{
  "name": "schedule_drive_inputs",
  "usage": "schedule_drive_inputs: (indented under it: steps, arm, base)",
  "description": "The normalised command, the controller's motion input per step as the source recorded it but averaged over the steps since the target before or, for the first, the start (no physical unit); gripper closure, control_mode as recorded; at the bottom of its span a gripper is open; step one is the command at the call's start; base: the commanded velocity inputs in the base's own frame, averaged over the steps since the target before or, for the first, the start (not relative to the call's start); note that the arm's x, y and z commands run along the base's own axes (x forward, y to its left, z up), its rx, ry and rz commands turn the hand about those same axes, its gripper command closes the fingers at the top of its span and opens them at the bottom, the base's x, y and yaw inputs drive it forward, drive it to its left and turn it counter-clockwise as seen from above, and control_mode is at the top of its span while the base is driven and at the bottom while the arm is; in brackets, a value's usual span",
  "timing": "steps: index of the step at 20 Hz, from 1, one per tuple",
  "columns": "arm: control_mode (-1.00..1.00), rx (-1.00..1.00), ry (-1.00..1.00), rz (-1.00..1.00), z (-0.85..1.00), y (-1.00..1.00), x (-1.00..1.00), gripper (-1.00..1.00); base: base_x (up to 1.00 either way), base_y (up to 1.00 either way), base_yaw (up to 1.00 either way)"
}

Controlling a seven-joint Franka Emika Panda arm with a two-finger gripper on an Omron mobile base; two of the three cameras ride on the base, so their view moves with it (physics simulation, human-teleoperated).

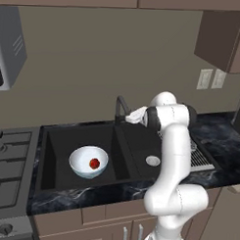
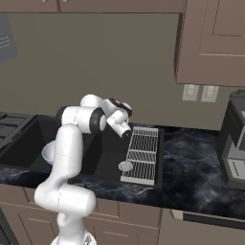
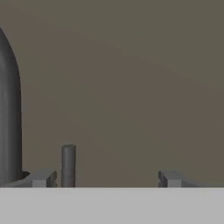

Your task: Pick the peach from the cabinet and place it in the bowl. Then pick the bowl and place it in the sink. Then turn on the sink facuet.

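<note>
Bowl (image 1: 88, 161) sits in the left half of the sink (image 1: 57, 139), peach (image 1: 94, 163) inside it, so only the faucet step is left. Gripper (image 3: 105, 178) is at the faucet (image 1: 121, 108) behind the basin, tips spread wide, holding nothing. In the hand view the small upright lever (image 3: 68, 165) stands just inside the left tip, with the thick spout (image 3: 8, 118) further left. To do it well: push the lever sideways with one finger, move slowly, avoid jamming against the spout.
</note>
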Motion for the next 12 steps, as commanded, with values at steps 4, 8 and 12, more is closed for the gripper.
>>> schedule_drive_inputs:
  steps: [4,8,12]
  arm:
    - [-1.00,0.00,0.00,0.00,-0.05,0.00,0.22,-1.00]
    - [-1.00,0.01,0.00,-0.01,0.00,0.00,0.10,1.00]
    - [-1.00,0.03,0.00,-0.03,0.00,0.00,0.00,1.00]
  base:
    - [0.00,0.00,0.00]
    - [0.00,0.00,0.00]
    - [0.00,0.00,0.00]
